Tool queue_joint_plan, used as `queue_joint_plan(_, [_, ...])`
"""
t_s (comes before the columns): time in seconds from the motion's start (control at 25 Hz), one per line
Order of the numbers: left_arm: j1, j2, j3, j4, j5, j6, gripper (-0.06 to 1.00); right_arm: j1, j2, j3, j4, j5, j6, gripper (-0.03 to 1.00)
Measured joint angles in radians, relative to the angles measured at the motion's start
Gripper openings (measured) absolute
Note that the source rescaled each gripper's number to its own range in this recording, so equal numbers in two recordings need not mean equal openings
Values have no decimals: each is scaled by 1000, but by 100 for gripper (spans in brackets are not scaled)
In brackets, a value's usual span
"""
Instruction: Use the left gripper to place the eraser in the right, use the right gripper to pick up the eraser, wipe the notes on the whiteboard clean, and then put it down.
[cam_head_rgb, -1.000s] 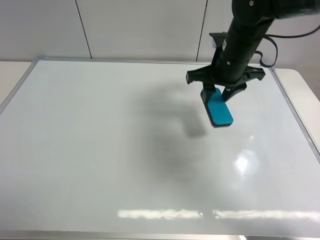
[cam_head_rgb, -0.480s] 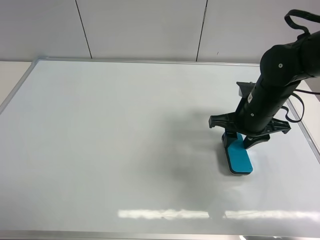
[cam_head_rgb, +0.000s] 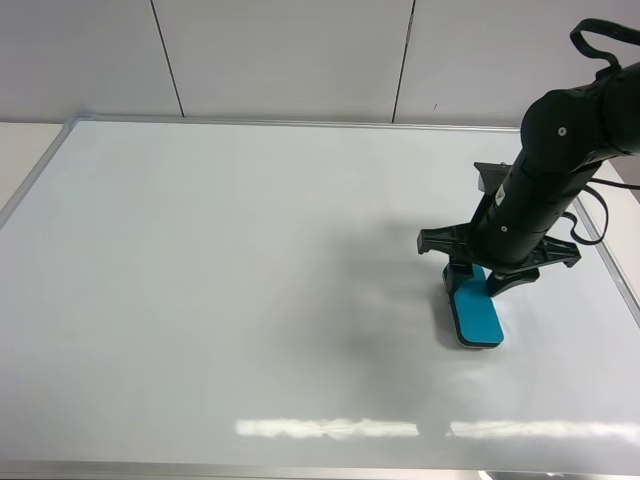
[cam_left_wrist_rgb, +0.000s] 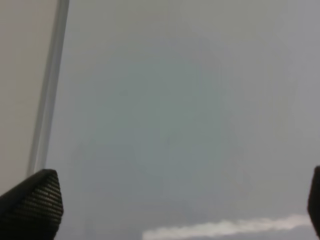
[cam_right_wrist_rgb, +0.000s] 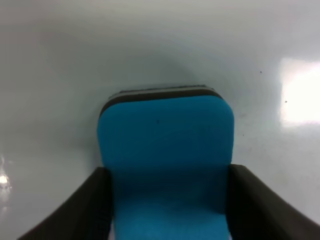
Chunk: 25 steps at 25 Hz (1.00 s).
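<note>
The teal-blue eraser (cam_head_rgb: 478, 318) lies flat on the whiteboard (cam_head_rgb: 250, 250), in its right part near the silver frame. My right gripper (cam_head_rgb: 478, 285) is shut on the eraser's rear end. In the right wrist view the eraser (cam_right_wrist_rgb: 165, 135) sits between the two black fingers (cam_right_wrist_rgb: 90, 205), dark felt side down. No red notes show anywhere on the board. My left gripper (cam_left_wrist_rgb: 172, 205) is out of the exterior view. Its wrist view shows only two fingertips (cam_left_wrist_rgb: 30, 200) far apart, open and empty, over the whiteboard (cam_left_wrist_rgb: 175, 100) by its frame edge (cam_left_wrist_rgb: 47, 100).
Cream tabletop shows past the board's left corner (cam_head_rgb: 20, 140) and right corner (cam_head_rgb: 610, 160). A pale panelled wall stands behind. A strip of glare (cam_head_rgb: 330, 428) lies along the board's near edge.
The right arm carried the eraser from the board's upper middle-right toward the near right and set it down on the surface. Over the last half second it barely moved.
</note>
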Motion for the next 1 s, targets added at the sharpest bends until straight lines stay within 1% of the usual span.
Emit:
queue_joint_plan(0.04, [0, 0, 0, 0, 0, 0, 100, 0, 0, 1, 0, -6, -2, 32])
queue_joint_plan(0.08, [0, 0, 0, 0, 0, 0, 100, 0, 0, 1, 0, -15, -2, 52])
queue_joint_plan(0.12, [0, 0, 0, 0, 0, 0, 100, 0, 0, 1, 0, -22, -3, 68])
queue_joint_plan(0.16, [0, 0, 0, 0, 0, 0, 100, 0, 0, 1, 0, -27, -3, 79])
queue_joint_plan(0.2, [0, 0, 0, 0, 0, 0, 100, 0, 0, 1, 0, -31, -4, 88])
queue_joint_plan(0.24, [0, 0, 0, 0, 0, 0, 100, 0, 0, 1, 0, -37, -4, 93])
queue_joint_plan(0.36, [0, 0, 0, 0, 0, 0, 100, 0, -6, 1, 0, -44, -8, 99])
queue_joint_plan(0.56, [0, 0, 0, 0, 0, 0, 100, -15, -92, 1, -1, -62, -15, 100])
queue_joint_plan(0.68, [0, 0, 0, 0, 0, 0, 100, -67, -180, 1, -6, -63, -49, 100])
queue_joint_plan(0.8, [0, 0, 0, 0, 0, 0, 100, -149, -282, 2, -9, -59, -92, 100])
queue_joint_plan(0.92, [0, 0, 0, 0, 0, 0, 100, -244, -403, 2, -12, -31, -142, 100])
queue_joint_plan(0.96, [0, 0, 0, 0, 0, 0, 100, -244, -403, 2, -12, -31, -142, 100])
queue_joint_plan(1.0, [0, 0, 0, 0, 0, 0, 100, -274, -448, 2, -13, -14, -152, 100])
